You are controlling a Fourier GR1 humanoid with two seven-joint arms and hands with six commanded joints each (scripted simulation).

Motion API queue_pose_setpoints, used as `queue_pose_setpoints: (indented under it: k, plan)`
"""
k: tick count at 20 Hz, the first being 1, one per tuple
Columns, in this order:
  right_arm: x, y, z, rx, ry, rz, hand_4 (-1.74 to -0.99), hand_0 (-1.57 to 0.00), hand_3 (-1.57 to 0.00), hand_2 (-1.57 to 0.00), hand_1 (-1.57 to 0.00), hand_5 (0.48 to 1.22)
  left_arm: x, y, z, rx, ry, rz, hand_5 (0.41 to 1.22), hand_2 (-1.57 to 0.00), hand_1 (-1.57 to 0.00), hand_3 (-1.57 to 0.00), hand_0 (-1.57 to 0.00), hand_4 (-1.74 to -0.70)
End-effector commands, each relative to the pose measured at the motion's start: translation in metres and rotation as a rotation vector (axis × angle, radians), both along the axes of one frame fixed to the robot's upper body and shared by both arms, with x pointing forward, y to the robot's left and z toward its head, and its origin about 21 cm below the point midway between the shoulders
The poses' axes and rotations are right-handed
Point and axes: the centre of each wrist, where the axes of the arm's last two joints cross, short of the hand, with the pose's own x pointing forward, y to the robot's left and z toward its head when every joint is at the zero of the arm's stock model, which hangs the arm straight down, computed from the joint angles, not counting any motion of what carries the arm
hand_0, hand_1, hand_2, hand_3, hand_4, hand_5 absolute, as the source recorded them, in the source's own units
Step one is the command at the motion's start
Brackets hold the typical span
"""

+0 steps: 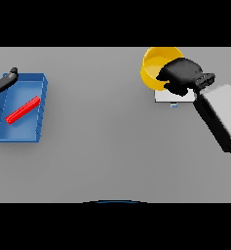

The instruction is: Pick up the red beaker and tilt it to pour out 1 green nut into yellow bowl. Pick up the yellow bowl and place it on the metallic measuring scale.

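Though the right hand (181,74) covers much of it, the yellow bowl (155,66) shows at the table's (112,146) far right, tilted so that its open mouth faces the view. The hand's dark fingers curl over the bowl's right rim and hold it; the wall under them is hidden. The white and grey right arm (219,114) runs down to the right and is cut off by the picture's edge. Beneath hand and bowl lies the scale (178,97), a pale flat slab of which only the near strip shows, with a small bluish mark at its front edge. Whether the bowl touches the scale or hangs just above it cannot be told. Nothing can be made out inside the bowl.

At the far left the left hand (1,80) shows only in part, cut off by the edge, its fingers straight and spread over the far corner of a blue tray (39,105), holding nothing. In the tray lies the red beaker (23,109), set aslant.
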Motion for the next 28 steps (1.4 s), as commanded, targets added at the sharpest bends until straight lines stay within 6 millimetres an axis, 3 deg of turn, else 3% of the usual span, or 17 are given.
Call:
queue_pose_setpoints:
  k: [1,7,10,13,20,22,23,24,28]
  plan:
    - [0.004,0.0,-0.005,-0.001,-0.01,-0.025,-1.741,-1.57,-1.15,-1.56,-1.57,1.221,0.002,-0.001,0.001,0.001,0.0,0.005,0.758,0.0,0.0,0.0,0.0,-0.85]
    - [0.018,-0.029,-0.027,0.005,0.01,-0.132,-1.741,-1.57,-1.18,-1.5,-1.57,1.221,-0.003,-0.007,0.002,-0.001,0.014,0.016,0.779,0.0,0.0,0.0,0.0,-0.86]
    - [0.022,-0.04,-0.035,0.019,0.02,-0.145,-1.741,-1.57,-1.29,-1.43,-1.57,1.221,-0.001,-0.011,0.001,0.003,0.024,0.01,0.797,0.0,0.0,0.0,0.0,-0.86]
    - [0.024,-0.045,-0.048,0.021,0.042,-0.18,-1.741,-1.57,-1.36,-1.39,-1.57,1.221,0.004,-0.012,0.001,0.012,0.026,0.014,0.807,0.0,0.0,0.0,0.0,-0.86]
    - [0.029,-0.047,-0.055,0.023,0.075,-0.197,-1.741,-1.57,-1.45,-1.37,-1.57,1.221,0.002,-0.006,0.004,0.017,0.026,0.015,0.783,0.0,0.0,0.0,0.0,-0.84]
    - [0.029,-0.045,-0.056,0.035,0.082,-0.2,-1.741,-1.57,-1.25,-1.44,-1.5,1.221,0.002,-0.009,0.002,0.016,0.035,0.006,0.779,0.0,0.0,0.0,0.0,-0.84]
    - [0.03,-0.045,-0.055,0.033,0.087,-0.204,-1.682,-1.56,-1.11,-1.34,-1.43,1.221,0.003,-0.009,0.004,0.017,0.035,0.008,0.775,0.0,0.0,0.0,0.0,-0.84]
    - [0.028,-0.047,-0.058,0.029,0.089,-0.213,-1.632,-1.47,-0.96,-1.18,-1.28,1.145,0.002,-0.01,0.001,0.014,0.033,0.006,0.773,0.0,0.0,0.0,0.0,-0.84]
    - [0.028,-0.046,-0.058,0.075,0.136,-0.255,-1.513,-0.76,-0.48,-0.58,-0.67,0.923,0.001,-0.01,0.0,0.004,0.032,0.004,0.764,0.0,0.0,0.0,0.0,-0.84]
